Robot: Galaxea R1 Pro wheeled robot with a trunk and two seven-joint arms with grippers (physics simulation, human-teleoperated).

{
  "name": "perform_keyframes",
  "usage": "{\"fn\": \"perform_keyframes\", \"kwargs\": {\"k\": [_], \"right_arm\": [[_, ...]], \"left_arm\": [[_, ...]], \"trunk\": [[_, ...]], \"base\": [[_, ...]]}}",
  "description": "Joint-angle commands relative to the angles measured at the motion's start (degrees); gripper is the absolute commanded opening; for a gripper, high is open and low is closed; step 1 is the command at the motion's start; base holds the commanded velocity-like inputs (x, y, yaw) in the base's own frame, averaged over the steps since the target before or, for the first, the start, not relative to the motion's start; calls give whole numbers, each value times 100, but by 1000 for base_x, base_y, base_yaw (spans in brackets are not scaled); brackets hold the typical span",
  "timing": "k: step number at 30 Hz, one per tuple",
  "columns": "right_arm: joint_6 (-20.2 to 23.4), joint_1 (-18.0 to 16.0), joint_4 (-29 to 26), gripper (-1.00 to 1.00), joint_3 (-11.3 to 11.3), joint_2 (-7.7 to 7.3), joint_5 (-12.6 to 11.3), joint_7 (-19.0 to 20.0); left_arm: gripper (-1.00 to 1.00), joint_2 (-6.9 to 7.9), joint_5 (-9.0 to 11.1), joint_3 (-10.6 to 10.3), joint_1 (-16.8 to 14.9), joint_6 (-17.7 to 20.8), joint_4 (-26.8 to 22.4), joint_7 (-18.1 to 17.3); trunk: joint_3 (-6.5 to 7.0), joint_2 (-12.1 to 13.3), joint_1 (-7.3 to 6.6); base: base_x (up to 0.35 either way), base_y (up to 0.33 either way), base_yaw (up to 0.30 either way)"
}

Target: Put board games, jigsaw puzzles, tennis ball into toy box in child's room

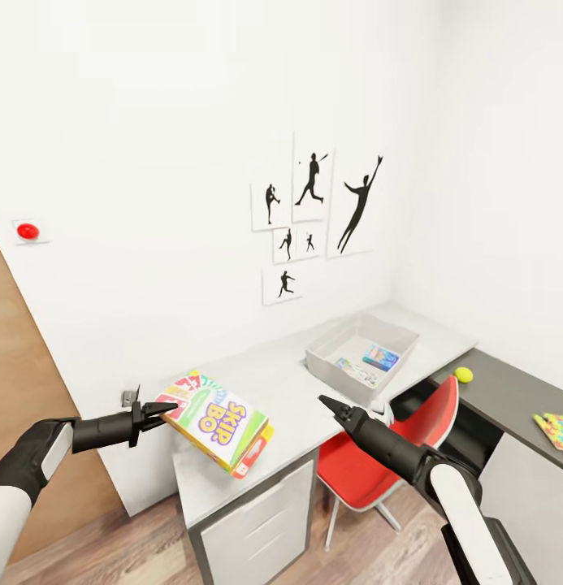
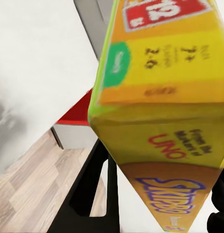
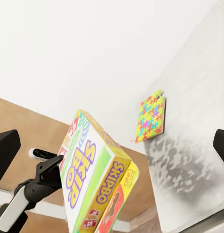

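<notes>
Over the surface's (image 1: 281, 382) near end, my left end effector (image 1: 161, 410) pinches only the Skip-Bo box's (image 1: 216, 420) corner, the right end effector's (image 1: 330, 404) opening unclear, so I judge it could twist free before the toy box (image 1: 323, 349).

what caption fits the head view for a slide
Left end effector holds the Skip-Bo box above the table, toy box ahead.
</notes>
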Motion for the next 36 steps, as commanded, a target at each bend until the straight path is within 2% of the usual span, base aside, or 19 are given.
{"fn": "perform_keyframes", "kwargs": {"k": [1, 11, 14, 16, 18, 22, 29, 36], "right_arm": [[15, -7, 0, 100, 3, -2, 19, 21], [7, -9, -5, 100, 6, -6, 19, 22], [-133, -9, -2, 100, 18, -6, 16, 21], [-203, -9, -3, 100, 37, -8, 13, 21], [-275, -9, -2, 100, 180, -8, 18, 15], [-304, -9, -2, 100, 280, -8, 22, 13], [-348, -9, -7, 100, 305, -9, 17, 20], [-355, -9, -8, 100, 306, -10, 15, 24]], "left_arm": [[-100, 1, 5, 8, -4, 33, -1, -19], [-100, 1, 0, 18, -3, 33, -1, -20], [-100, 7, 1, 22, -4, 33, -1, -20], [-100, 8, -1, 24, -4, 33, -1, -20], [-100, 9, 4, 21, -3, 33, -1, -20], [-100, 10, 0, 24, -4, 33, -1, -20], [-100, 10, 3, 25, -6, 33, -1, -20], [-100, 10, 6, 26, -5, 33, -1, -20]], "trunk": [[-5, -13, 4], [54, -13, 4], [56, -13, 4], [57, -13, 4], [57, -13, 4], [57, -13, 4], [64, -13, 4], [95, -13, 4]], "base": [[0, 0, -202], [0, 0, -154], [0, 0, -21], [0, 0, -9], [0, 0, -4], [0, 0, -1], [0, 0, -26], [0, 0, -209]]}}
